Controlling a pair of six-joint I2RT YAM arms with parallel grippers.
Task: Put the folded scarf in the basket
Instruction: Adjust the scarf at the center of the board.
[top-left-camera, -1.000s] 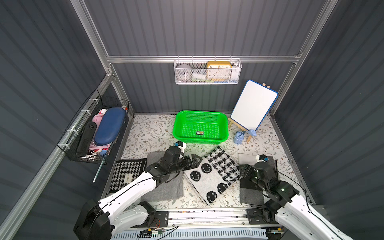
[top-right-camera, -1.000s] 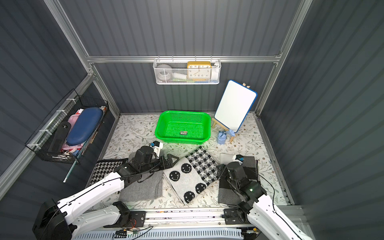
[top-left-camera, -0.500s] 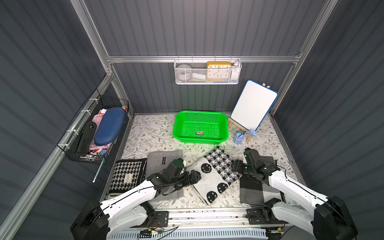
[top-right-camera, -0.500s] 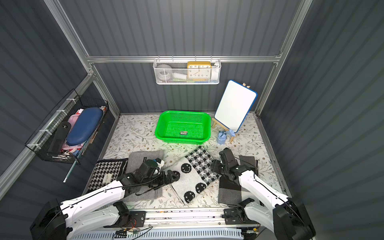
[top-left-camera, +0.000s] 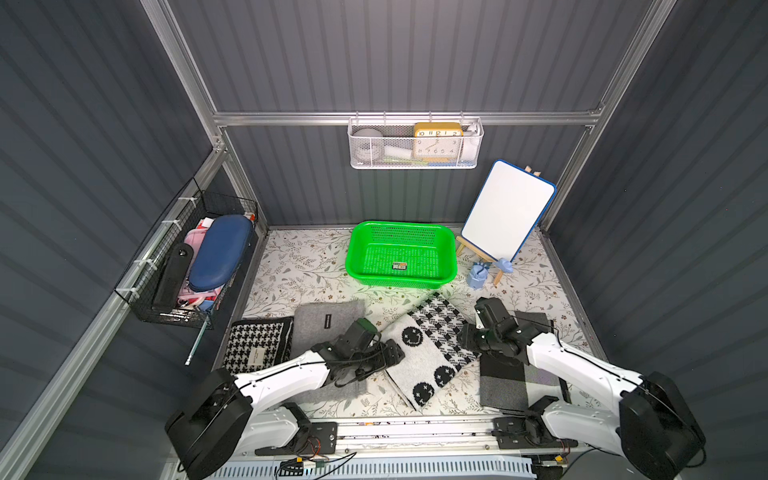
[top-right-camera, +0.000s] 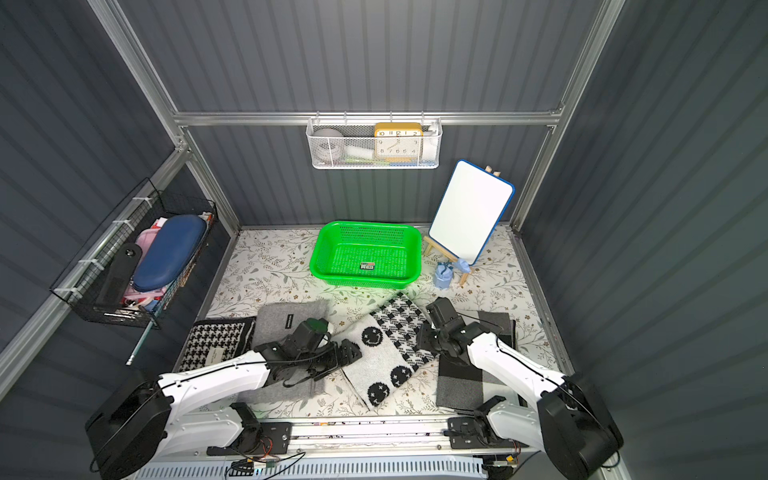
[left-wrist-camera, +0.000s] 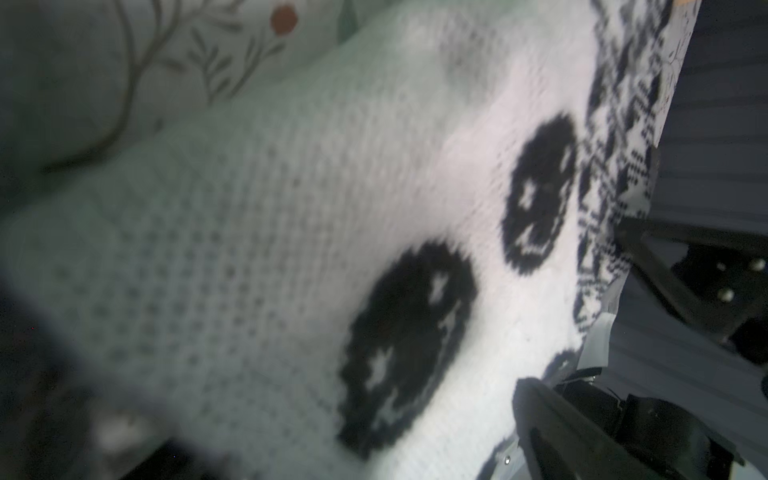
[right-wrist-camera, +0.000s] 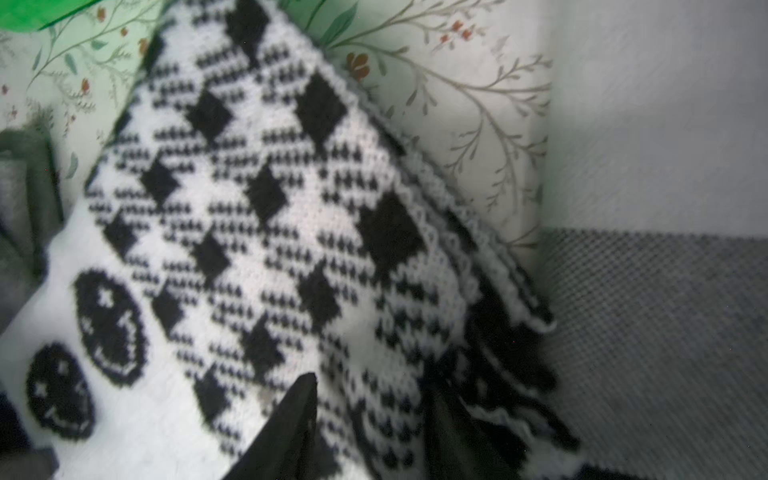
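Between the right fingers (right-wrist-camera: 291, 424), seen from the right wrist, lies the layered edge of the scarf (right-wrist-camera: 249, 208); the two dark tips stand partly apart, one on the chequered face and one at the edge itself, and whether they pinch the knit I cannot tell; in both top views the right gripper (top-left-camera: 465, 338) sits low at the scarf's right side, its white arm reaching in over a dark cloth (top-left-camera: 515, 382) that lies just beside the scarf; at the opposite, left side the left gripper (top-left-camera: 392, 353) rests low with its jaws wide open, and its wrist view (much blurred) shows little but white knit and black smiley faces; the scarf lies flat and slantwise on the floral mat (top-left-camera: 299, 266) at front centre, between the two arms, half of it smileys and half checks; its far corner points toward the basket (top-left-camera: 401, 224) but stays apart from it; the basket stands upright at the back middle of the mat, a small label on its floor; left of the scarf a grey cloth (top-left-camera: 328, 320) lies partly under the left arm, and a houndstooth cloth (top-left-camera: 257, 345) lies against its left side; right of the basket a whiteboard (top-left-camera: 507, 216) leans on a small easel; a white mesh bin (top-left-camera: 399, 162) hangs on the back wall, and a black wire bin (top-left-camera: 187, 316) on the left wall.
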